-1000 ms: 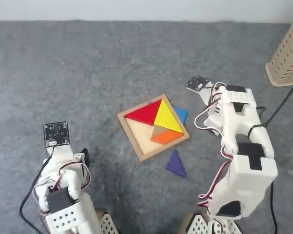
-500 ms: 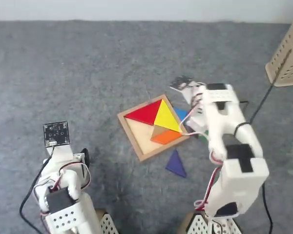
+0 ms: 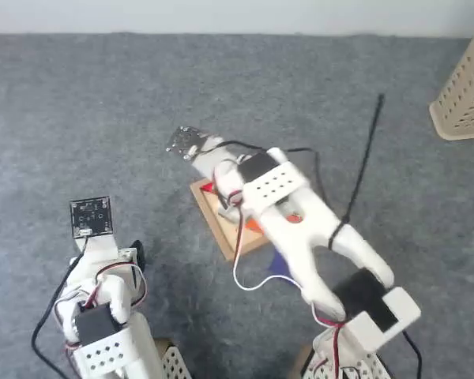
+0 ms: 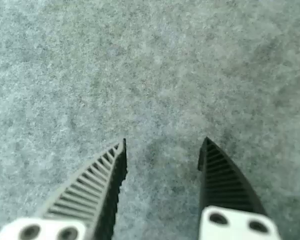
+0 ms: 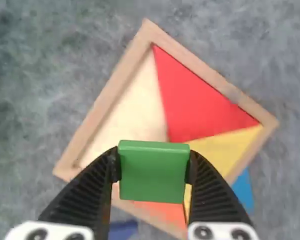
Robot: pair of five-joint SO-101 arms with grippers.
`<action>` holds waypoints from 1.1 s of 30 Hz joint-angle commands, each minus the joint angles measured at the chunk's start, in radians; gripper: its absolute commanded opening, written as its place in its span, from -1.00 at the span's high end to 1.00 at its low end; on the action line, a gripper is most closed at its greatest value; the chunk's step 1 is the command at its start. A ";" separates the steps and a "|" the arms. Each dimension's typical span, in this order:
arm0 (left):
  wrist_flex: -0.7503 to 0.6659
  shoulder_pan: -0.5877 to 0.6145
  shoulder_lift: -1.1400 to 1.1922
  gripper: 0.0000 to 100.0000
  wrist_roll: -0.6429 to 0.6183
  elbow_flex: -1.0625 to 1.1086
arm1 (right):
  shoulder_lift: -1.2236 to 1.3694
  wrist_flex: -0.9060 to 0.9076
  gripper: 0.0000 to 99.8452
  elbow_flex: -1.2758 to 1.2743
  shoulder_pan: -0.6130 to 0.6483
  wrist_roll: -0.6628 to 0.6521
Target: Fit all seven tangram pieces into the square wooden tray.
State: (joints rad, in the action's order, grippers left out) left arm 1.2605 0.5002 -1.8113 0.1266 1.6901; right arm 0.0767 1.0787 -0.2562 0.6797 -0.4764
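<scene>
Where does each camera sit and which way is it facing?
High view: fixed overhead, looking down; both arms, right arm over the wooden tray.
Left wrist view: on the left arm, facing grey carpet; open left gripper.
Right wrist view: above the tray, looking down; right gripper holding a green piece.
Shared: the tray, in high and right wrist views.

Our white left arm (image 3: 103, 304) sits folded near its base. Our left gripper (image 4: 165, 142), black and ridged, points down with its fingers spread wide and nothing between them. Our white right arm (image 3: 300, 225) stretches far forward and across. Our right gripper (image 5: 152, 155) clamps a green square wooden piece (image 5: 152, 172), one finger pressed on each side.
</scene>
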 commanded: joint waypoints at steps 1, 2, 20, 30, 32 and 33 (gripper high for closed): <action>0.003 -0.002 -0.011 0.55 -0.009 -0.005 | 0.018 -0.076 0.87 0.028 0.031 0.063; 0.003 -0.002 -0.011 0.55 -0.009 -0.005 | 0.027 -0.090 0.87 0.028 0.038 0.084; 0.003 -0.002 -0.011 0.55 -0.009 -0.005 | 0.054 -0.102 0.76 0.025 0.056 0.106; 0.003 -0.002 -0.011 0.55 -0.009 -0.005 | 0.044 -0.082 0.56 0.025 0.051 0.101; 0.003 -0.002 -0.011 0.55 -0.009 -0.005 | 0.044 -0.082 0.56 0.025 0.051 0.101; 0.003 -0.002 -0.011 0.55 -0.009 -0.005 | 0.044 -0.081 0.56 0.025 0.051 0.101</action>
State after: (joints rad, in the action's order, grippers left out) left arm 1.2605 0.5002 -1.8113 0.1266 1.6901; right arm 0.1534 0.9835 -0.2562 0.7258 -0.3828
